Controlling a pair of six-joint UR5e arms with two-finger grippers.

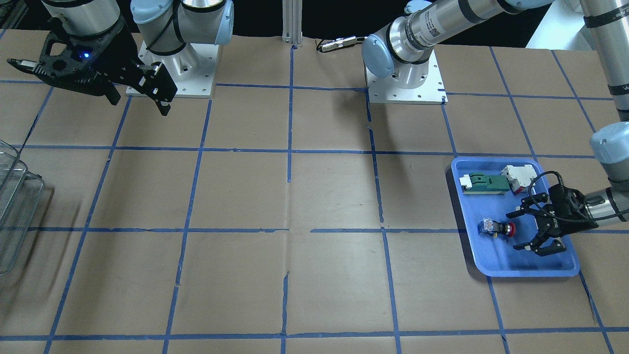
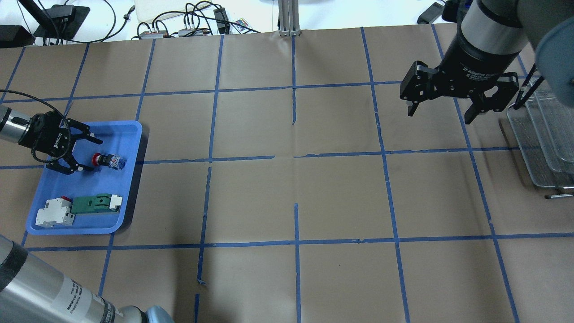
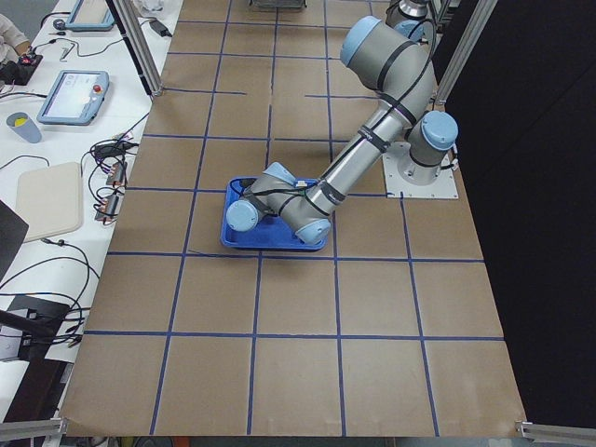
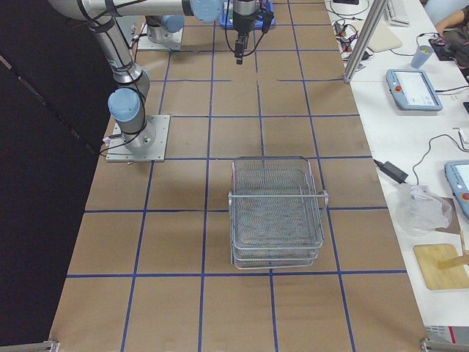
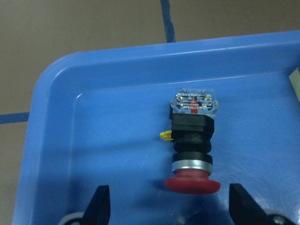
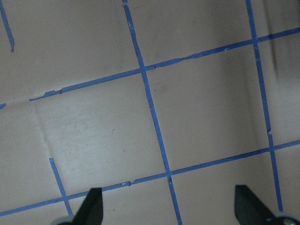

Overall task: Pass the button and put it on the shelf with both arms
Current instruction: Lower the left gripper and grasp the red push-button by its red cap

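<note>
One button [image 5: 192,145] lies on its side just ahead of the left fingers [image 5: 99,206], which are spread wide with nothing between their tips. Its red head faces them and its blue-and-clear block points away. Closing on that rounded head or the cylindrical body could, I judge, make it roll or squirt out. Coming in too low could scrape or shove the one blue tray [image 5: 42,140] beneath. A grip that covers most of the button would leave little free for the hand-over. Off to one side of those fingers, in the same tray, one green-and-white flat part [image 2: 94,202] and one white-and-red block [image 2: 54,214] lie side by side. Well apart across the table [image 2: 336,197], the right fingers [image 2: 410,105], the second of two pairs, hang spread and empty, with one wire-mesh shelf [image 2: 538,148] just beyond them.
</note>
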